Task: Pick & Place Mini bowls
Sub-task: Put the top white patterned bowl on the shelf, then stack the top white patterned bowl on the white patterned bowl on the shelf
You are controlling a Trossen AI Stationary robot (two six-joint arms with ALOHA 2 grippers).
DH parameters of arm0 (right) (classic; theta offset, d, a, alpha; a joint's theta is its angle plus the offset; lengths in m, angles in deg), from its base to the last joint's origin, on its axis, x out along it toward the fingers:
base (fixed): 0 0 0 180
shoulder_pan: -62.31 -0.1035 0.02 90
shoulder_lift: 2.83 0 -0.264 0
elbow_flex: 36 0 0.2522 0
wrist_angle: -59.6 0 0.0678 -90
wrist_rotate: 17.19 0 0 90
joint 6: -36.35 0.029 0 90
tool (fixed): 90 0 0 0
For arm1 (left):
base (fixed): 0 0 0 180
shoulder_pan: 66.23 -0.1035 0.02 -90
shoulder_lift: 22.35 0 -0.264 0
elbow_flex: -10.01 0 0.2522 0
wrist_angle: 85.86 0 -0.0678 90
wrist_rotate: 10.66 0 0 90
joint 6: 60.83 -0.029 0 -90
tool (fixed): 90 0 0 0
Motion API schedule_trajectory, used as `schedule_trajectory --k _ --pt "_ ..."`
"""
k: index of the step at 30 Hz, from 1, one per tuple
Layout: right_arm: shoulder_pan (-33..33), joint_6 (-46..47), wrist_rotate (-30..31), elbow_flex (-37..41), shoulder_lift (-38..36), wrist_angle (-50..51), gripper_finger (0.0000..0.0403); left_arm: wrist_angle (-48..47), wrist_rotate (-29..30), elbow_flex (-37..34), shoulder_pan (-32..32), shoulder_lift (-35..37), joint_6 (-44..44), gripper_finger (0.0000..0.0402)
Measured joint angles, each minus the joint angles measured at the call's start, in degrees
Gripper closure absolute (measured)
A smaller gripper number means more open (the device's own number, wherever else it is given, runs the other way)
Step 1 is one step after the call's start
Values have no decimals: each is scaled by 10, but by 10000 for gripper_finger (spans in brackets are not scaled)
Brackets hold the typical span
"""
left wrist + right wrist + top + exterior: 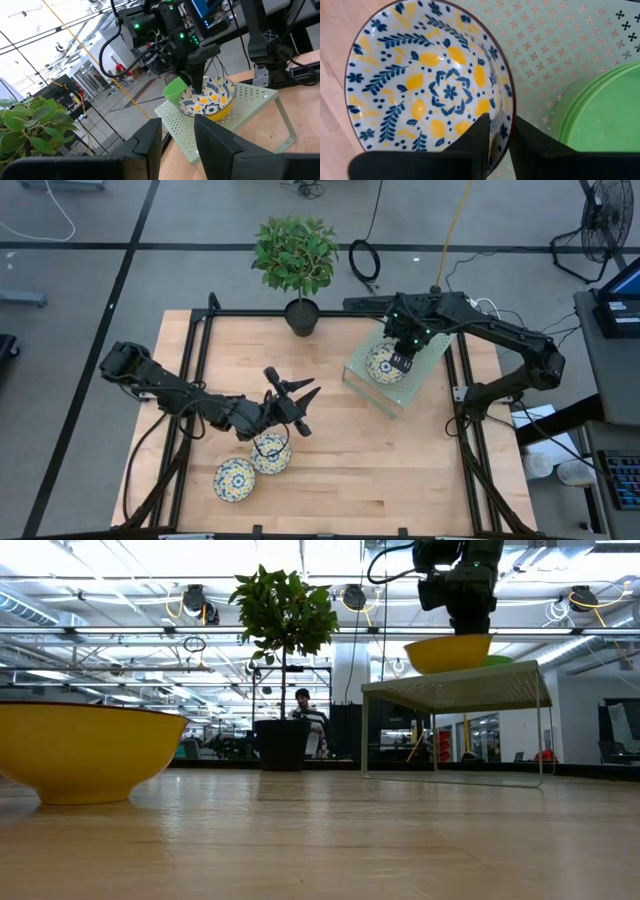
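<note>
A white bowl with blue-and-yellow flowers (381, 366) is over the pale green perforated rack (372, 388) at the table's far right, and my right gripper (402, 363) is shut on it. Stacked green bowls (605, 110) sit on the rack beside it and also show in the left wrist view (175, 91). Two more floral bowls (271, 453) (235, 479) rest on their bases on the wood near the front. My left gripper (297, 402) hovers open and empty just beyond them, pointing toward the rack. My right gripper holds the floral bowl by its rim (504, 116), on the side toward the table's right. One finger (476, 137) is inside the bowl and one (530, 145) outside. The fingers come from above, pointing down. The bowl is tilted (210, 97); whether its base touches the rack, I cannot tell.
A black pot with a leafy plant (301, 316) stands at the table's far edge, left of the rack. A black frame (200, 330) runs round the tabletop. Bare wood (380, 470) lies between the rack and the front edge. A person (303, 700) shows far behind the table.
</note>
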Motion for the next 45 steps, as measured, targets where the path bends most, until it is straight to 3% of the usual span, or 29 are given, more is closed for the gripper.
schedule_trajectory --k 13,20,31,34,39,42,45 --pt "0 13 4 0 0 -18 289 -9 0 0 0 0 0 286" --pt "0 13 75 0 -3 -19 264 -10 0 0 0 0 0 286" --pt "-13 13 70 0 -55 -87 248 -10 0 0 0 0 0 286" --pt "-27 11 29 0 -77 -130 249 -10 0 0 0 0 0 286" --pt "-76 11 -91 0 -111 -223 248 -16 8 0 0 0 0 286" --pt "-121 13 -147 0 -120 -276 250 -15 48 0 3 0 0 286" --pt "-175 6 -160 0 -122 -314 254 -10 107 0 9 0 0 286"
